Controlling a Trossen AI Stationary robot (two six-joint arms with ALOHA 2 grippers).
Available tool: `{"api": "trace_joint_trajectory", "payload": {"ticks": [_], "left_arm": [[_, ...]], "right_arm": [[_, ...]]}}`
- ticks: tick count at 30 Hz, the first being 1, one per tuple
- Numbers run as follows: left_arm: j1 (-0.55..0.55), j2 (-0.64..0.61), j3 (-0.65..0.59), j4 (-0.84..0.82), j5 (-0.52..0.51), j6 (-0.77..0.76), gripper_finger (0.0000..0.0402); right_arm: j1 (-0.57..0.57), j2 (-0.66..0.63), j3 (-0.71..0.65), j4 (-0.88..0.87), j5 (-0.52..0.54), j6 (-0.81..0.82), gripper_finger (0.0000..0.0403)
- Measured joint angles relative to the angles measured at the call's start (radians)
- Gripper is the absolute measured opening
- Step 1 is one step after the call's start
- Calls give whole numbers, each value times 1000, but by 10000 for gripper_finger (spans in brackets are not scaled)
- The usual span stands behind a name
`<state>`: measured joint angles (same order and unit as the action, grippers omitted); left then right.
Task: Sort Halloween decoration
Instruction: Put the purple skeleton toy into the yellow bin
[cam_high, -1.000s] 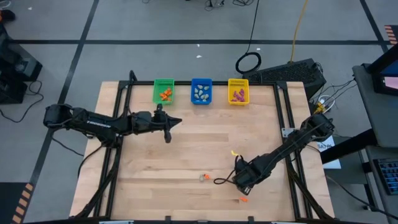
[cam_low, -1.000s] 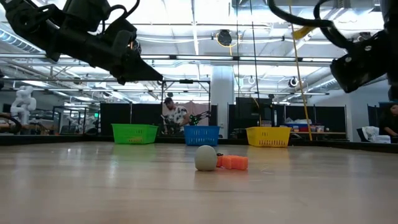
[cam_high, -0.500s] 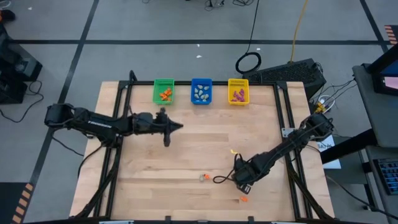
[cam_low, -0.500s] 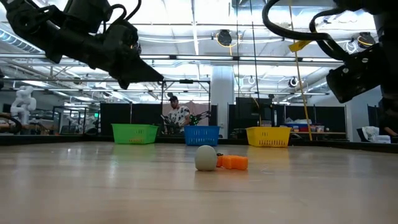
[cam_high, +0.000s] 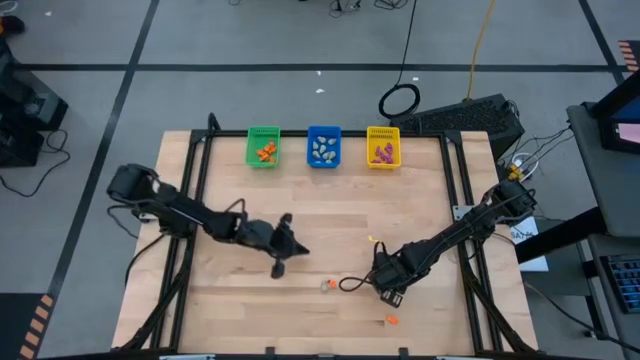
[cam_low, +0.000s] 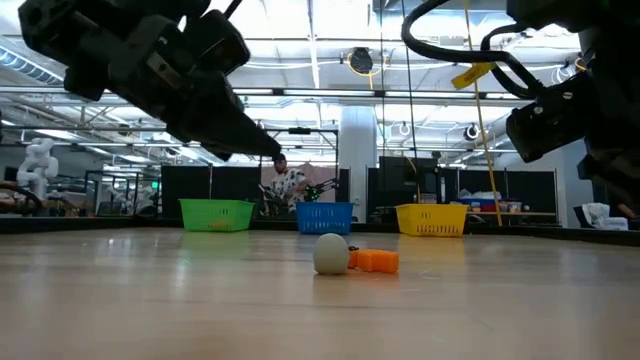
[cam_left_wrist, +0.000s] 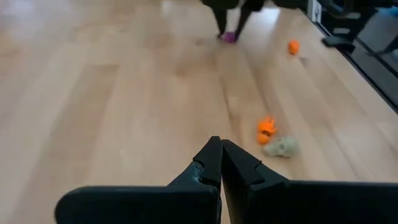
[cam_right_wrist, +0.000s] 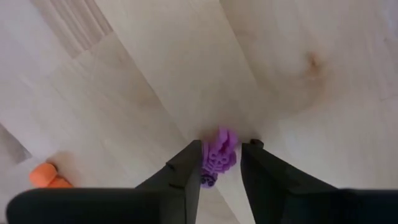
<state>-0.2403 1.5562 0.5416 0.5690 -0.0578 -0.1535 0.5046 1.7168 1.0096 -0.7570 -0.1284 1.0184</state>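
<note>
Purple trinket (cam_right_wrist: 219, 154) sits between your right gripper's (cam_right_wrist: 221, 163) fingers, low centre of the right wrist view.
Fingers flank it narrowly on the table (cam_right_wrist: 155, 74). Your left gripper (cam_left_wrist: 220, 163), pinched shut and empty, faces an orange trinket (cam_left_wrist: 266, 129) and a grey one (cam_left_wrist: 283, 147).

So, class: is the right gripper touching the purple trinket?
Touching. The right wrist view shows the purple trinket sitting between the right gripper fingers, with one finger pressed against its side.
</note>
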Motion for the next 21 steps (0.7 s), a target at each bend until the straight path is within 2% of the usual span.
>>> {"api": "trace_joint_trajectory", "payload": {"ticks": [6, 12, 16, 21], "left_arm": [[-25, 90, 73, -1, -4, 1, 8], [-22, 94, 74, -6, -64, 2, 8], [-22, 94, 74, -14, -67, 2, 8], [-22, 94, 74, -21, -77, 3, 8]], "right_arm": [[-1, 1, 0, 27, 21, -17, 85], [-2, 18, 1, 31, 4, -18, 57], [-2, 13, 2, 35, 2, -58, 28], [-4, -11, 19, 10, 51, -95, 5]]}}
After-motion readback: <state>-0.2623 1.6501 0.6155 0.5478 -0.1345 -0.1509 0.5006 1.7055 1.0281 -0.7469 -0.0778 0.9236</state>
